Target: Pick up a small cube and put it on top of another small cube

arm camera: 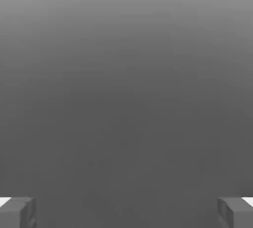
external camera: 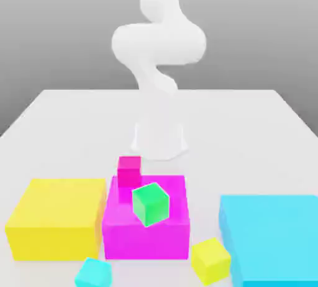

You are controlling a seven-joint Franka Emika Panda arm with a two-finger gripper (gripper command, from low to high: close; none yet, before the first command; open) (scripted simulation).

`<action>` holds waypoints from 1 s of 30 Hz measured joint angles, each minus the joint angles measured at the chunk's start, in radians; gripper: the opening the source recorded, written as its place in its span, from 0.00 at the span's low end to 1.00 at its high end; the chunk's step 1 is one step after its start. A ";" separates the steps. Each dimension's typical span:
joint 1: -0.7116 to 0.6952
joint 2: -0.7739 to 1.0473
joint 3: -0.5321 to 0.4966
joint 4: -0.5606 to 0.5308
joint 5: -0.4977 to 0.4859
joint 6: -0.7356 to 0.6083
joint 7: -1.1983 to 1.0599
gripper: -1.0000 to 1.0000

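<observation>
Arm (external camera: 155, 62): white, standing at the middle of the bench, behind the blocks in the exterior view, its upper links curling overhead.
Fingers (arm camera: 17, 213): two grey tips at opposite edges of the hand view, spread wide apart with nothing between them; the gripper (arm camera: 126, 214) faces plain grey ground.
Bench (external camera: 248, 130): pale, flat surface carrying all the blocks along its near side.
Small cyan cube (external camera: 93, 273): on the bench at the near edge, tilted a little, just in front of the gap between the large yellow block and the large magenta block, well apart from the arm.
Small pink cube (external camera: 129, 171): upright, at the far left corner of the large magenta block; whether it sits on that block or on the bench just behind it, I cannot tell.
Large magenta block (external camera: 146, 233): in the middle of the near row, close beside the large yellow block.
Small green cube (external camera: 151, 204): on top of the large magenta block, turned at an angle, near the small pink cube.
Large yellow block (external camera: 56, 217): at the exterior view's left.
Large cyan block (external camera: 273, 236): at the exterior view's right, cut by the picture's edge.
Small yellow cube (external camera: 210, 259): on the bench, tilted, between the large magenta block and the large cyan block, toward the near edge.
</observation>
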 joint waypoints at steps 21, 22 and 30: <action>-0.086 0.768 -0.079 -0.044 0.035 0.261 0.008 0.50; -0.090 0.804 -0.080 -0.046 0.039 0.274 0.006 0.50; -0.129 1.095 -0.075 -0.043 0.081 0.405 -0.014 0.50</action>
